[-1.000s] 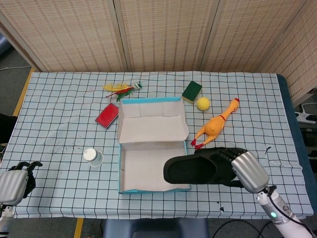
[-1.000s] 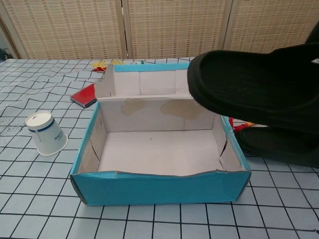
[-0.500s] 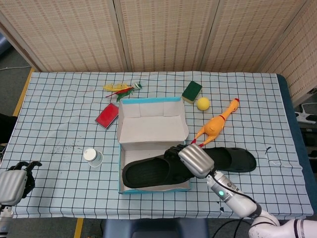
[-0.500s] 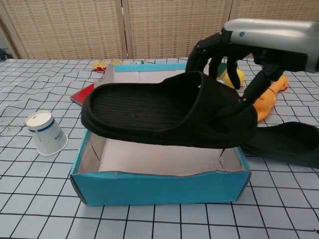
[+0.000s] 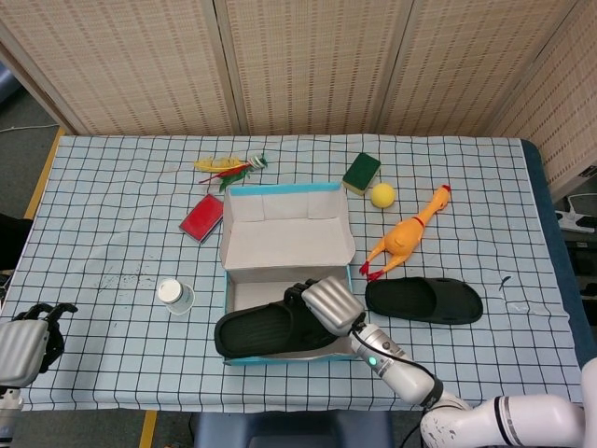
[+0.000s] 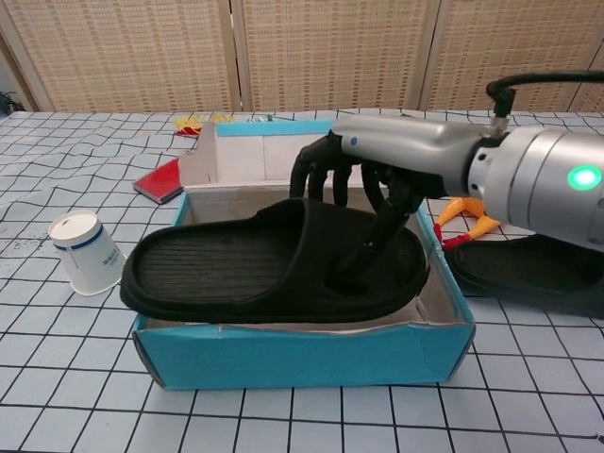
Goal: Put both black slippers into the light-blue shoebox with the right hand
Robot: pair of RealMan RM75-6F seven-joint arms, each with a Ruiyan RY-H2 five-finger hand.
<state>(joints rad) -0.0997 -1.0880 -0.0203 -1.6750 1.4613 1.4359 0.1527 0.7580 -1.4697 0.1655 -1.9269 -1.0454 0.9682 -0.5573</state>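
Observation:
My right hand [image 6: 363,179] [image 5: 322,301] grips a black slipper [image 6: 255,269] [image 5: 266,333] by its strap, fingers curled over the top. The slipper hovers over the light-blue shoebox [image 6: 302,354] [image 5: 244,287], its heel end jutting over the left wall. The second black slipper [image 5: 424,300] [image 6: 533,272] rests flat on the table, right of the box. My left hand [image 5: 23,345] hangs at the table's near-left corner with fingers curled and nothing in it.
A white paper cup [image 6: 87,252] [image 5: 173,295] lies left of the box. A rubber chicken [image 5: 406,235], yellow ball [image 5: 381,194], green sponge [image 5: 360,172], red block [image 5: 201,217] and feathers [image 5: 229,166] lie behind and beside the box lid.
My right hand carried the slipper from right of the box leftward and down, until it hovers over the box. The other slipper and my left hand stayed put.

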